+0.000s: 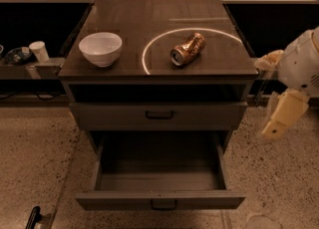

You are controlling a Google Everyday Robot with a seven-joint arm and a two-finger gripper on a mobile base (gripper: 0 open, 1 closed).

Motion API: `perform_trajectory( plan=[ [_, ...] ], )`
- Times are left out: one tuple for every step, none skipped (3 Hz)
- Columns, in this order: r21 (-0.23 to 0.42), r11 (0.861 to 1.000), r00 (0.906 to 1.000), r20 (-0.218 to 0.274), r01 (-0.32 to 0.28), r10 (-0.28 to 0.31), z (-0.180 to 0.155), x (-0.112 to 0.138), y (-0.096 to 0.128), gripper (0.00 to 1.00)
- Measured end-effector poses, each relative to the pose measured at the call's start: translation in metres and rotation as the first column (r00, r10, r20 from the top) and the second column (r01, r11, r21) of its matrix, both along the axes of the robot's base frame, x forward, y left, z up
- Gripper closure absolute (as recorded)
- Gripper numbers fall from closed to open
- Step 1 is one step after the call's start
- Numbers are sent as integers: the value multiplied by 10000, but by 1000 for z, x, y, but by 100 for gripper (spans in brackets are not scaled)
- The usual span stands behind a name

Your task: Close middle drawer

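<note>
The middle drawer (160,199) is pulled far out at the bottom of the grey-brown cabinet, and its inside looks empty. A small dark bar handle (163,204) sits at the centre of its flat front. The drawer above it (159,115) is shut. Any lower drawer is hidden under the open one. My gripper (279,118) hangs on the white and cream arm at the right edge, beside the cabinet's right side at about the height of the shut drawer, and touches nothing.
On the cabinet top (124,14) stand a white bowl (100,48) at the left and a crushed brown can (188,49) lying inside a bright ring. A dark open slot (159,92) runs under the top. A shelf with a cup (38,51) is at the left. The floor is speckled.
</note>
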State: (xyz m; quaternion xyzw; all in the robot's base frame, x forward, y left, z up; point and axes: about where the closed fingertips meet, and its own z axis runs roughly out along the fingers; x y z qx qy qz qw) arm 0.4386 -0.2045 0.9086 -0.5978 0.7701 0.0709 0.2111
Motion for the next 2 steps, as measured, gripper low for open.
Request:
perform_trajectory(
  plan=[
    [1976,9801,9998,-151,172,-145,-61,-11,18,0],
    [3571,9340,10000,86,-65,36,-98,-23,38,0]
  ],
)
